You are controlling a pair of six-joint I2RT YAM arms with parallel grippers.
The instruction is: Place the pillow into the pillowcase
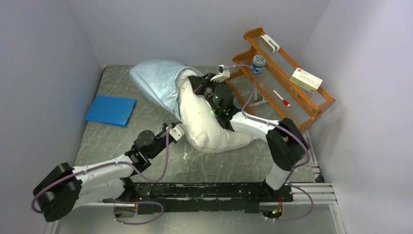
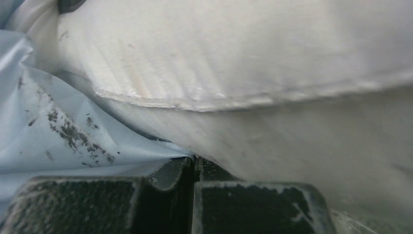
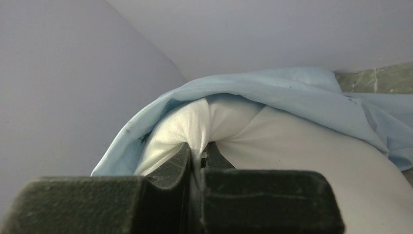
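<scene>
The pillow (image 1: pixel 209 124) is shown in plain white. The pillowcase (image 1: pixel 156 80) is rendered in pale light blue; in the left wrist view it is marked with dark smudged specks, possibly dirt, though blur hinders judgement. The surface (image 1: pixel 151 117) is coloured grey-green and veined with pale marbling. A mat (image 1: pixel 111 110) is given in saturated blue, a rack (image 1: pixel 324 97) in orange-brown wood. The left pincer (image 2: pixel 194 170) and right pincer (image 3: pixel 197 156) are seen as black.

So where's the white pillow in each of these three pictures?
Top external: mid-table, the pillow partly inside the pillowcase.
Left wrist: the pillow fills the top and right.
Right wrist: the pillow sits lower centre and right.
Shared landmark: the pale blue pillowcase, in all three.
</scene>
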